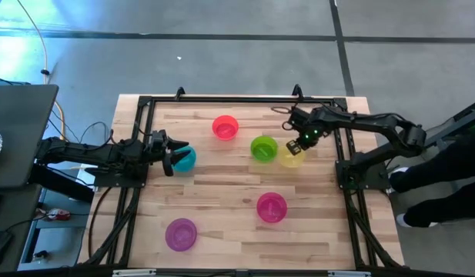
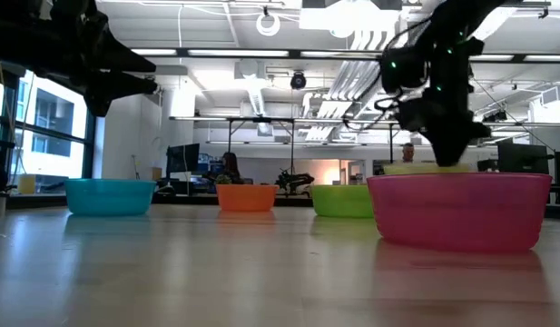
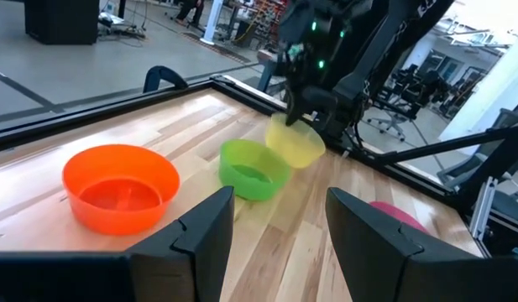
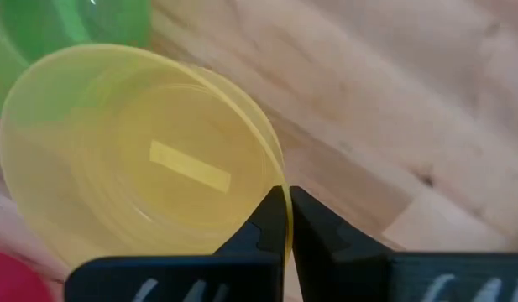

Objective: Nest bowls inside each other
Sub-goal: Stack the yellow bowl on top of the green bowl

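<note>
We count six bowls on the counter, one of each colour, none nested. The red bowl sits near the far edge, with the green bowl a little nearer the middle. The yellow bowl is just beside the green one, toward the right edge, and looks tilted off the wood in the left wrist view. Our right hand is pinched closed on its rim, one finger inside the bowl and one outside. The teal bowl lies close to the left edge, right at our left hand, whose fingers stand partly open and hold nothing. The magenta-pink bowl rests nearer the front, right of centre, and the purple bowl sits near the front edge toward the left corner.
</note>
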You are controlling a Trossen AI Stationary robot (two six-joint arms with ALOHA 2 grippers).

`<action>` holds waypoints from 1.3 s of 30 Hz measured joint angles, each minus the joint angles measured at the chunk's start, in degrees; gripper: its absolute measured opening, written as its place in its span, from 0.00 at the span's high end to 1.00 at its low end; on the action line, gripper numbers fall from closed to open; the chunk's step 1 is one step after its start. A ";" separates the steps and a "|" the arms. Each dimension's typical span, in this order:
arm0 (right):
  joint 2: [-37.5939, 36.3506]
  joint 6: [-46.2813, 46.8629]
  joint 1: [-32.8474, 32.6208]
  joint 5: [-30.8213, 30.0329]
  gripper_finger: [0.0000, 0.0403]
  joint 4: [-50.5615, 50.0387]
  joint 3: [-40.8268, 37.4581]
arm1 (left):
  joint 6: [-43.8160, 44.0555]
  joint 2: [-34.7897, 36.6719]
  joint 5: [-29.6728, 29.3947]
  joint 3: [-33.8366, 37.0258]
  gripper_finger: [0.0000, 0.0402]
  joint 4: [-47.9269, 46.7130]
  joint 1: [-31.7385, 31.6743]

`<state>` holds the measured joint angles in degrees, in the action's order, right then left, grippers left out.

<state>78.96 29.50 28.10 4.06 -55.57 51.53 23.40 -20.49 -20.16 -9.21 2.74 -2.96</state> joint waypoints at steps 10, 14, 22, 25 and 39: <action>0.09 -1.05 0.75 -2.37 1.00 -2.03 10.48 | 0.00 0.00 0.00 0.00 0.55 0.00 0.00; 0.65 0.92 1.20 -1.11 1.00 -0.11 11.03 | -0.02 0.00 0.00 0.00 0.55 -0.78 0.00; 6.07 5.82 0.44 3.17 1.00 6.28 11.03 | -0.02 -0.25 0.00 0.00 0.55 -1.70 0.00; 7.92 7.20 -0.07 3.32 1.00 7.83 11.03 | -0.02 -0.26 0.00 0.01 0.55 -1.70 0.00; 12.88 11.52 -1.32 7.05 1.00 13.43 11.03 | -0.02 -0.24 0.00 0.00 0.55 -1.70 0.00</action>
<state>91.84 41.01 26.78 11.10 -42.14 62.57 23.38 -20.73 -20.16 -9.21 1.04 -2.96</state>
